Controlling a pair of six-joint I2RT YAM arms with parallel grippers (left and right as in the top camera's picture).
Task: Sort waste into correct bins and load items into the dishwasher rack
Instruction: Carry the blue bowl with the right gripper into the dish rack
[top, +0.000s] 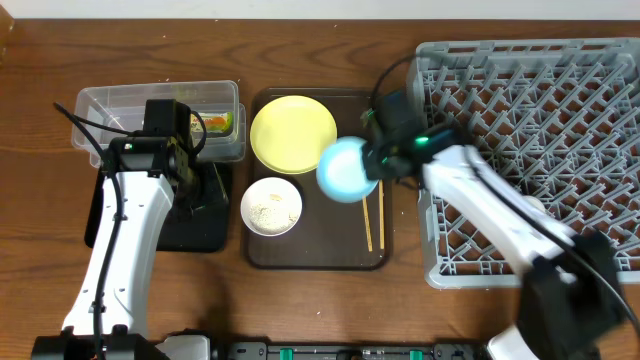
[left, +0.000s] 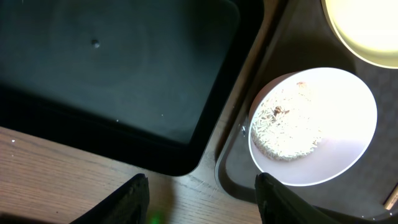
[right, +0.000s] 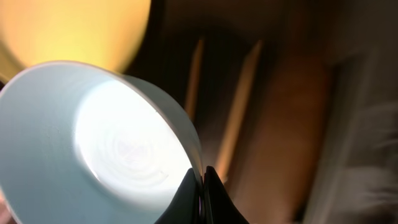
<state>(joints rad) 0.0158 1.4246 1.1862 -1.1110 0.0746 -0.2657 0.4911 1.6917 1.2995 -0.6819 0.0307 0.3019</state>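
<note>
My right gripper (right: 202, 177) is shut on the rim of the light blue bowl (top: 345, 170) and holds it above the brown serving tray (top: 310, 255), near the grey dishwasher rack (top: 540, 130). The bowl fills the lower left of the right wrist view (right: 93, 149). The yellow plate (top: 292, 132), the white bowl (top: 271, 206) with rice crumbs (left: 287, 124) and the chopsticks (top: 373, 215) lie on the tray. My left gripper (left: 202, 199) is open over the black tray (left: 112, 74), left of the white bowl (left: 317, 130). The wrapper (top: 217, 122) lies in the clear tub (top: 110, 105).
The brown serving tray's rim (left: 227, 174) lies just right of the black tray. The dishwasher rack fills the right side of the table to its edge. The small white cup is out of view.
</note>
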